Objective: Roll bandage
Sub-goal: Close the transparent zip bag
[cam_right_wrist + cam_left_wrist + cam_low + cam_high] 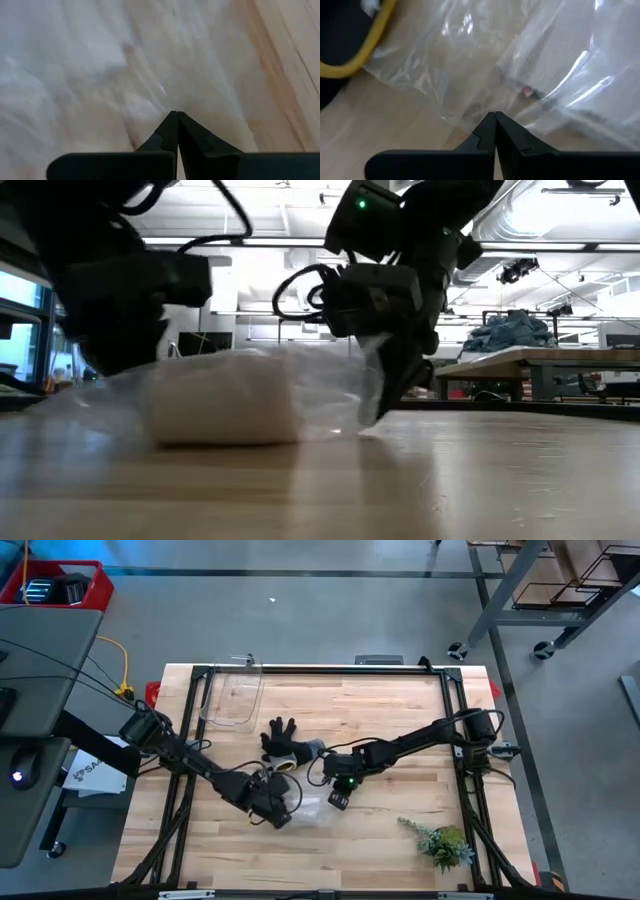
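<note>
- While both arms meet near the table's (400,850) middle, the left gripper (495,120) has its fingers pressed together on an edge of the clear plastic bag (330,385).
- The bandage (222,398), a white wad, lies inside that bag.
- The right gripper (175,116), fingers likewise together, apparently pinches the bag's other edge.
- A glove (283,738) lies just beyond.

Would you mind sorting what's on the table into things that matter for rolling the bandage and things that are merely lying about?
Part of the job:
- bandage, a white bundle inside the clear plastic bag
- left gripper, shut at the bag's edge
- right gripper, shut at the bag

Lying about:
- black work glove
- clear plastic tray
- green plant sprig
</note>
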`<act>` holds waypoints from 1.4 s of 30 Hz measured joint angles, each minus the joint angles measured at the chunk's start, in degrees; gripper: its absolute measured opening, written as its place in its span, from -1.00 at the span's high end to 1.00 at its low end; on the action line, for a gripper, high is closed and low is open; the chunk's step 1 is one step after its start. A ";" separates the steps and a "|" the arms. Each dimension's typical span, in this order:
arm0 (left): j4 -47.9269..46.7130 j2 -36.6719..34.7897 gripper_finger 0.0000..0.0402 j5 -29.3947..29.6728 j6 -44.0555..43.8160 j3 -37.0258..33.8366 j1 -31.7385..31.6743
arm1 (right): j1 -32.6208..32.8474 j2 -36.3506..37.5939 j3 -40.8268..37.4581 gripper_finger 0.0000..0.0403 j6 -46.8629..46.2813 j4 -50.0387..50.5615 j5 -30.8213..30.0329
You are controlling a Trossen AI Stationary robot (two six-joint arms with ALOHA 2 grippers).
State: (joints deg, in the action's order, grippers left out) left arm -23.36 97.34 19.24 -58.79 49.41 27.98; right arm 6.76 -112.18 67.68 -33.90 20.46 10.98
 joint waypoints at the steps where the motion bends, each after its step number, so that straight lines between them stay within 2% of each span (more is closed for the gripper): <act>1: -1.06 -0.13 1.00 -1.20 0.69 -0.03 0.36 | 0.00 0.00 0.00 1.00 0.44 0.98 -0.02; 6: 0.02 -4.33 1.00 -5.29 1.06 -0.11 2.03 | 0.00 0.11 0.02 1.00 0.80 2.18 0.19; 10: 4.01 -9.64 1.00 -0.85 1.76 -0.07 2.48 | 0.00 0.95 1.85 1.00 2.19 3.37 2.09; 16: -3.09 -16.18 1.00 7.39 5.42 -0.07 0.02 | 1.02 5.69 5.52 1.00 2.72 3.10 2.15; 19: -4.96 -16.96 1.00 7.95 10.52 -0.85 -1.89 | 3.48 6.03 5.71 1.00 0.08 -1.09 1.97; 22: -2.74 -15.94 1.00 2.82 16.24 -2.70 -4.47 | 6.19 4.40 4.00 1.00 -5.13 -6.56 0.88; 24: 1.16 -14.84 1.00 -0.61 20.17 -4.03 -5.99 | 7.43 3.39 3.04 1.00 -8.63 -7.12 -2.68; 27: 6.72 -13.05 1.00 -1.16 23.86 -5.31 -7.68 | 7.93 2.69 2.11 1.00 -11.36 -8.10 -6.51; 30: 12.70 -9.05 1.00 -2.60 27.42 -6.53 -9.57 | 8.00 1.54 1.67 1.00 -13.99 -9.57 -6.42; 34: 18.61 -2.28 1.00 -10.27 30.32 -6.62 -11.46 | 9.08 -0.62 1.50 1.00 -15.35 -12.04 -6.24; 38: 20.80 1.60 1.00 -10.86 29.34 -6.27 -12.19 | 9.56 -3.70 1.53 1.00 -16.81 -9.06 -5.99; 42: 18.87 1.23 1.00 -11.35 29.37 -6.26 -12.73 | 9.35 -4.20 1.86 1.00 -15.82 -5.35 -4.93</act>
State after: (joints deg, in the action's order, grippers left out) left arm -4.49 98.56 7.89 -29.42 43.14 15.25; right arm 16.12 -116.38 69.54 -49.72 15.11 6.05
